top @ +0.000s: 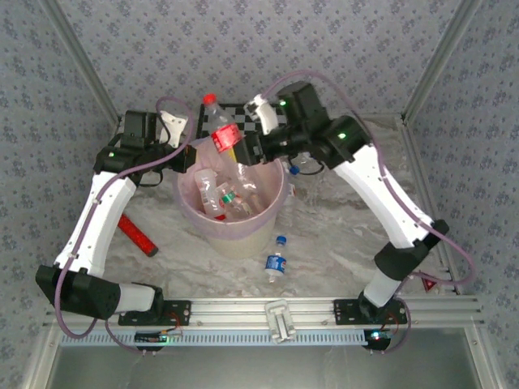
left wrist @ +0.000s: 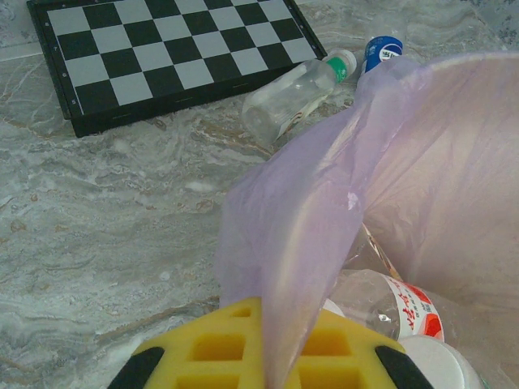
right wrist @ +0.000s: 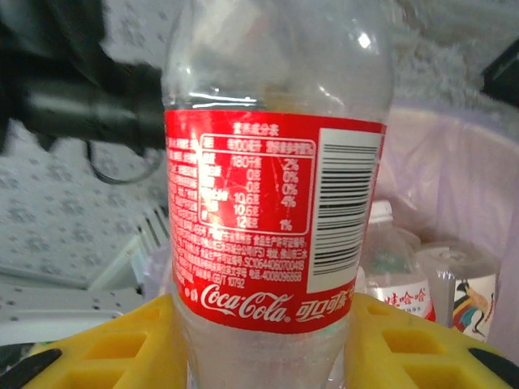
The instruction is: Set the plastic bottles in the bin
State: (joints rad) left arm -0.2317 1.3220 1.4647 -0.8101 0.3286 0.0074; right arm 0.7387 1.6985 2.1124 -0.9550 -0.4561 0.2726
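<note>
Right at the right wrist lens: a red-label cola bottle (right wrist: 276, 203), with the right gripper (right wrist: 268, 361) clamped on its lower body. It looks empty, so light, thin-walled and slick, and a gentle belly grip suits it. Behind, the bin (right wrist: 454, 186) holds more bottles (right wrist: 397, 284).

Left wrist: the left gripper (left wrist: 272, 356) is closed on the bin's lilac-bagged rim. Beyond lie a green-capped bottle (left wrist: 292, 97) and a chessboard (left wrist: 170, 57).

From above, the cola bottle hangs over the bin's far rim. A blue-capped bottle (top: 276, 263) lies near, a red bar (top: 138, 235) to the left. The drop looks unobstructed.

"Coca-Cola" on red bottle label (right wrist: 272, 219)
</note>
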